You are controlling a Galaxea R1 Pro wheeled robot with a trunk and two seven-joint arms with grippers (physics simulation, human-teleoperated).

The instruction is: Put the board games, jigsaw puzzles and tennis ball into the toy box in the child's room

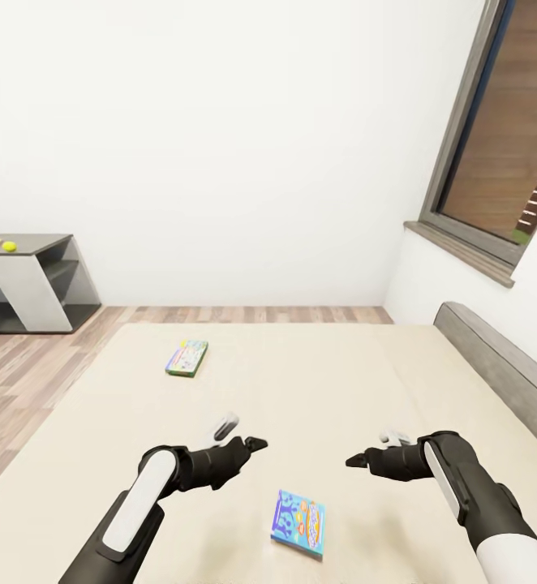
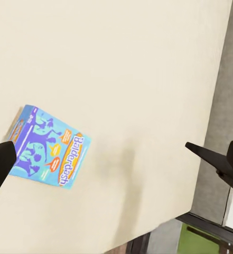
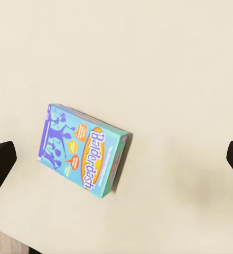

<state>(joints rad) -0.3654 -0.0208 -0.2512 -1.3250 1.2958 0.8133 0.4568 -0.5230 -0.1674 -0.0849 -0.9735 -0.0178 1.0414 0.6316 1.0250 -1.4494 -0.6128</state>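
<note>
I stand at the bed [image 1: 317,381] with both arms held out level over its beige cover, so that I can drop onto whichever game I choose. My left claw [image 1: 238,438] is spread wide and holds nothing; in its wrist view the two dark fingertips [image 2: 0,161] stand far apart. My right claw [image 1: 374,454] is wide and empty too, its tips at opposite edges of its own wrist view.

The Balderdash box [image 1: 299,522] lies flat on the cover, face up, near the edge closest to me and below the gap between my claws (neither touches it). I judge it the nearer pick, and being broad and flat it will want a grip across an edge. The second game [image 1: 187,357], a smaller green-edged box, lies flat farther up the bed, well apart from the first.

Across the room, the ball [image 1: 9,246] sits on the dark side table [image 1: 37,243] beside a pale flat thing I cannot identify. So both bed games are yet to be carried over.
</note>
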